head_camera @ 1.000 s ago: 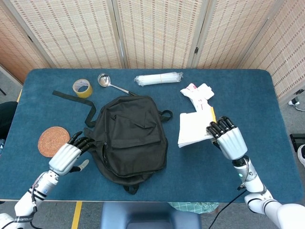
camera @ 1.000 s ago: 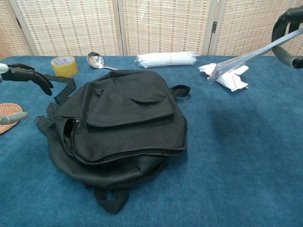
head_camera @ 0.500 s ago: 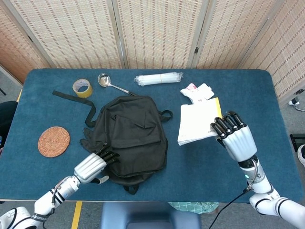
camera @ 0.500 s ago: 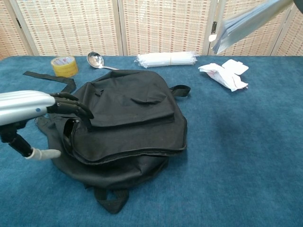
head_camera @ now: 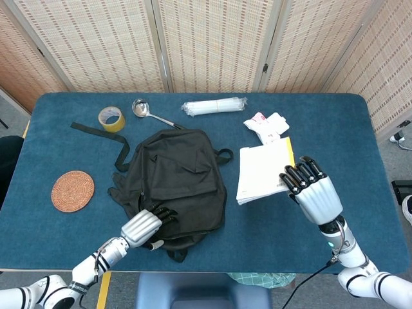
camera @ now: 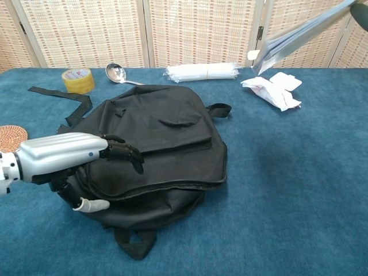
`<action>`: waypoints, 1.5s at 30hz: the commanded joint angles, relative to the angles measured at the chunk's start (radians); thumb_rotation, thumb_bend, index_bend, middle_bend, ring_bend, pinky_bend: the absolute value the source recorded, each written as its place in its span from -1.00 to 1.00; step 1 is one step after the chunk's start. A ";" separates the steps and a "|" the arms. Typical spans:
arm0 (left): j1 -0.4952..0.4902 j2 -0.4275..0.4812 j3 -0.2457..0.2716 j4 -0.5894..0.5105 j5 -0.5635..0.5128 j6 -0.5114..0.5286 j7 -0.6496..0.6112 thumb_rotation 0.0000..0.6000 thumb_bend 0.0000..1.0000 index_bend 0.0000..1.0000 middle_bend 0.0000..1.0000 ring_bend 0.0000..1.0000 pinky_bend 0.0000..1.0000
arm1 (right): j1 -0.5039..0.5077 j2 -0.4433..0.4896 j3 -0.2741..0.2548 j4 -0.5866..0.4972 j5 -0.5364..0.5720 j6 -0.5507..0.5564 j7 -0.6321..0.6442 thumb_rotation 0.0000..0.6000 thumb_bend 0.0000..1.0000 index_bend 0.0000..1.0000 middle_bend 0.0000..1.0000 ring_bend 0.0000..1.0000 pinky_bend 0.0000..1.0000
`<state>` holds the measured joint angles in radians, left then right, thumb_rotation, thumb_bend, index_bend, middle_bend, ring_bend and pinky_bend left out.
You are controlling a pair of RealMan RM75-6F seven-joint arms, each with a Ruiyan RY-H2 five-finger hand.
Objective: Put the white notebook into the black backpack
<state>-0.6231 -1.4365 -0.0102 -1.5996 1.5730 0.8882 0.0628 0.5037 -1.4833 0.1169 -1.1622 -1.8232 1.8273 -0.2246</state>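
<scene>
On the blue table (head_camera: 360, 129), a black backpack (head_camera: 180, 183) lies flat near the middle, its zippered edge facing my left side. My left hand (head_camera: 143, 226) rests on the backpack's lower front corner, fingers bent down onto the fabric; I cannot tell whether they have actually caught the zipper or the flap. My right hand (head_camera: 309, 193) holds the white notebook (head_camera: 262, 170) by its near edge, lifted clear of the table and tilted, to the right of the bag and apart from it. In the chest view the notebook (camera: 299, 34) shows as a thin slanted sheaf high at the upper right.

The chief risk, as I judge it, is that the bag's mouth is not visibly open. If I bring the notebook across now, it may simply butt against closed cloth and bend. The notebook is held at one edge only, so its pages could sag or slip out during the swing. My left hand could also drag the soft bag sideways instead of parting the opening, shifting the target beneath the notebook.
</scene>
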 commanded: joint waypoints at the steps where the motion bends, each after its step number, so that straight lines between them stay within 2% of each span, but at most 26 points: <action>1: -0.008 -0.017 -0.002 0.006 -0.023 -0.012 0.006 1.00 -0.29 -0.44 -0.63 -0.65 -1.00 | -0.003 -0.003 0.003 0.006 0.001 -0.003 0.005 1.00 -0.10 0.86 0.14 0.06 -0.20; 9: -0.013 -0.080 -0.026 0.051 -0.082 0.004 0.005 1.00 -0.29 -0.42 -0.64 -0.64 -1.00 | -0.011 -0.016 0.006 0.030 0.005 -0.015 0.024 1.00 -0.10 0.87 0.14 0.06 -0.20; 19: -0.001 -0.114 -0.046 0.097 -0.115 0.046 -0.113 1.00 -0.21 -0.08 -0.50 -0.52 -1.00 | -0.018 -0.036 0.010 0.054 0.010 -0.026 0.039 1.00 -0.10 0.87 0.14 0.06 -0.20; 26: 0.008 -0.160 -0.053 0.152 -0.110 0.084 -0.229 1.00 0.09 0.17 -0.30 -0.36 -1.00 | -0.021 -0.045 0.013 0.060 0.011 -0.029 0.044 1.00 -0.10 0.87 0.14 0.06 -0.20; 31: 0.003 -0.164 -0.071 0.162 -0.123 0.084 -0.290 1.00 0.15 0.23 -0.25 -0.33 -1.00 | -0.027 -0.046 0.013 0.058 0.007 -0.020 0.050 1.00 -0.10 0.87 0.14 0.06 -0.20; 38: -0.023 -0.115 -0.141 0.111 -0.168 0.079 -0.330 1.00 0.16 0.23 -0.25 -0.33 -1.00 | -0.039 -0.038 0.008 0.032 -0.025 0.023 0.063 1.00 -0.10 0.87 0.14 0.06 -0.20; 45: -0.101 -0.076 -0.268 0.080 -0.322 0.002 -0.288 1.00 0.16 0.20 -0.25 -0.35 -1.00 | -0.050 -0.023 -0.004 -0.010 -0.083 0.075 0.059 1.00 -0.10 0.88 0.14 0.07 -0.20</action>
<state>-0.6933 -1.5238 -0.2355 -1.5137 1.3026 0.9195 -0.2461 0.4561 -1.5090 0.1164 -1.1660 -1.8990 1.8964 -0.1649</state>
